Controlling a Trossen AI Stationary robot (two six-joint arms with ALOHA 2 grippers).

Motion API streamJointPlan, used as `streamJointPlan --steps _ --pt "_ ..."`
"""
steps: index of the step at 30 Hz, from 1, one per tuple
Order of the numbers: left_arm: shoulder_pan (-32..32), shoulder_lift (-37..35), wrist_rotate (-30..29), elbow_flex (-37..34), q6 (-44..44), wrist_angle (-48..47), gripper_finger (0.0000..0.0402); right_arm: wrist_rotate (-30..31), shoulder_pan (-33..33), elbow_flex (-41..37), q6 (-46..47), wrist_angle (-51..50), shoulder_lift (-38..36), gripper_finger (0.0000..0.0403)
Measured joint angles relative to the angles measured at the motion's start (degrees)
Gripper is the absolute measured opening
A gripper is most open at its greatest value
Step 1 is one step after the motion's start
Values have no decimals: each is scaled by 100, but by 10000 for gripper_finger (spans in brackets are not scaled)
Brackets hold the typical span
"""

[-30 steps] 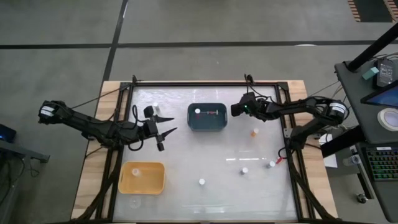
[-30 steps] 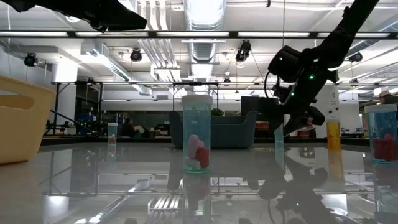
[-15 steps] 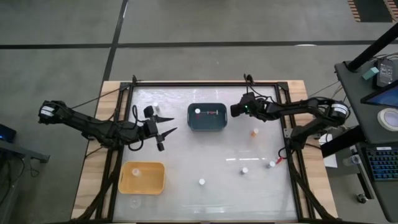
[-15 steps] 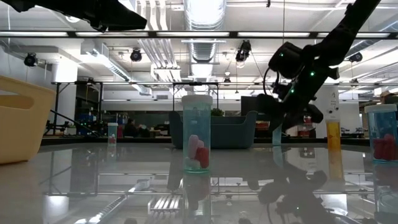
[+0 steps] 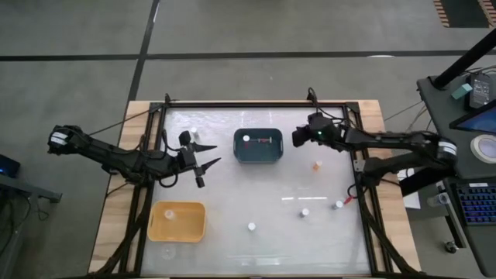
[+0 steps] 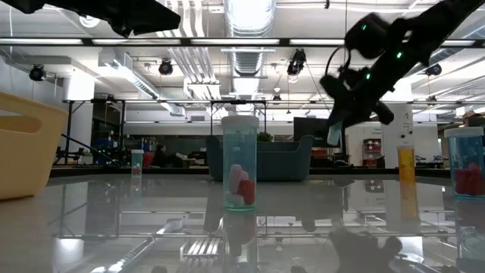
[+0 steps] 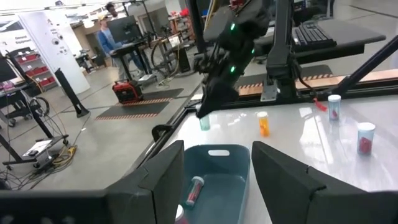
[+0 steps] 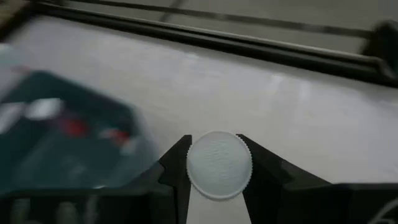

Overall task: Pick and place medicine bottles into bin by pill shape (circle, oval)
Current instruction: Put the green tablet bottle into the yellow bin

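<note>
Right gripper at 3 o'clock of dark bin, jaws clamped on white-capped bottle, lifted off table. I judge grip on body, just under cap: fast swing could shake it loose short of bin rim. Left gripper waits at bin's 9 o'clock, jaws apart, empty. Yellow bin at 7 o'clock.

Pill shapes inside the small bottles scattered across the table: too small to read from above. Body of the bottle clamped in the right gripper hidden beneath its white cap in the wrist view. Dark bin blurred and cut off at the frame's edge there. Yellow bin cropped at the left edge of the low view.
</note>
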Motion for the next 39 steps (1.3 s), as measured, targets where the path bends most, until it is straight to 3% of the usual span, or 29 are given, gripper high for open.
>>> streamJointPlan --steps 9,15,20,26,39 --pt "0 290 0 0 -56 464 173 -284 1114 0 -237 148 -809 104" --pt "0 836 19 30 -232 1101 173 -287 1850 0 -466 855 -633 104" --pt "2 1391 83 120 -907 1332 173 -323 2286 2 -805 1764 -261 105" --pt "2 2167 118 398 -1756 1333 173 -644 2417 2 -1012 2588 140 105" --pt "211 3633 651 1472 -1824 1498 173 -1373 2415 2 -1039 3525 844 105"
